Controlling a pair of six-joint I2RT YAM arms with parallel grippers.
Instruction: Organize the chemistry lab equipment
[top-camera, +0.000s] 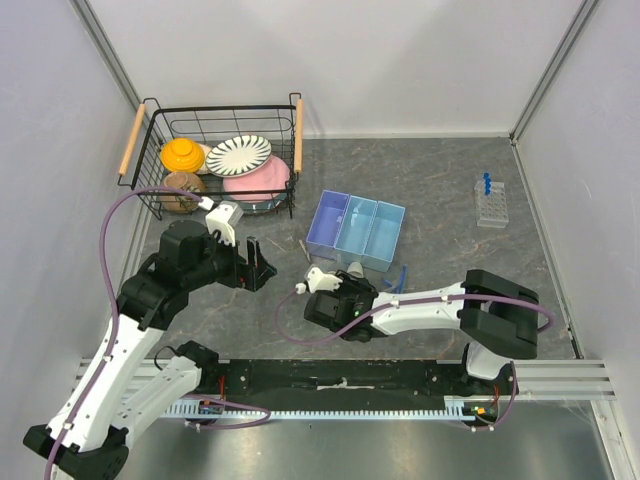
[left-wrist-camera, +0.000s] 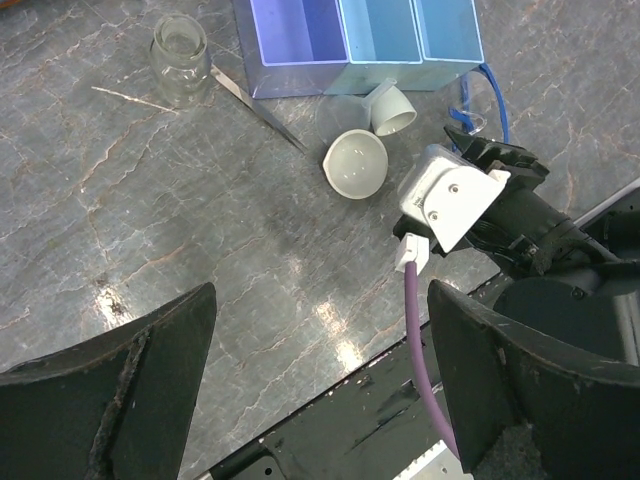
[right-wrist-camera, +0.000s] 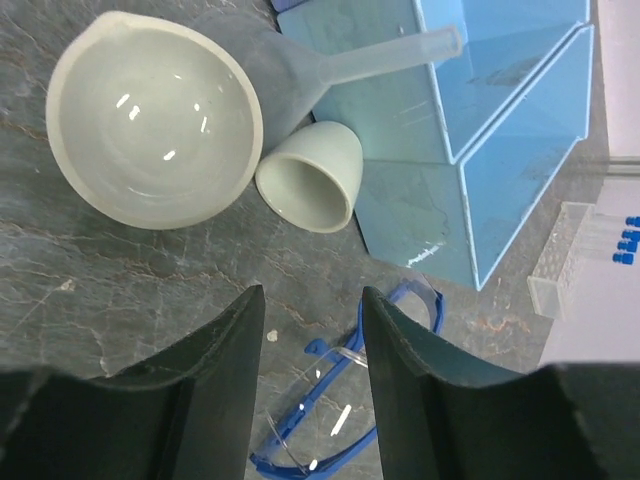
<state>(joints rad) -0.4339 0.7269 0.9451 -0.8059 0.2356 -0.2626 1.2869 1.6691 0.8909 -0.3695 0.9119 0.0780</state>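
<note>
Grey marble-look tabletop (top-camera: 440, 180), pale walls all round. Got a black wire basket (top-camera: 222, 108) stuffed with crockery at the back left, plus a blue three-bay tray (top-camera: 345, 225) roughly mid-table.

Left gripper (top-camera: 258, 265): jaws spread wide, nothing between them, hovering over bare table left of the tray.

Right gripper (right-wrist-camera: 312, 300): down low just in front of the tray, jaws apart with a clear gap, blue safety glasses (right-wrist-camera: 330, 420) peeking through underneath. Can't tell if touching them.

Just past its fingers: white dome-shaped dish (right-wrist-camera: 155, 120), hollow side up, tiny white cup (right-wrist-camera: 308, 178) tipped on its side right up against it, clear funnel (right-wrist-camera: 300, 75) lying behind both.

Left of the tray, beside a glass jar (left-wrist-camera: 180, 45): thin metal spatula (left-wrist-camera: 255, 110), flat on the table.

Well off at the back right: clear plastic tube rack (top-camera: 491, 208) with small blue-capped tubes (top-camera: 487, 182) standing in it.
</note>
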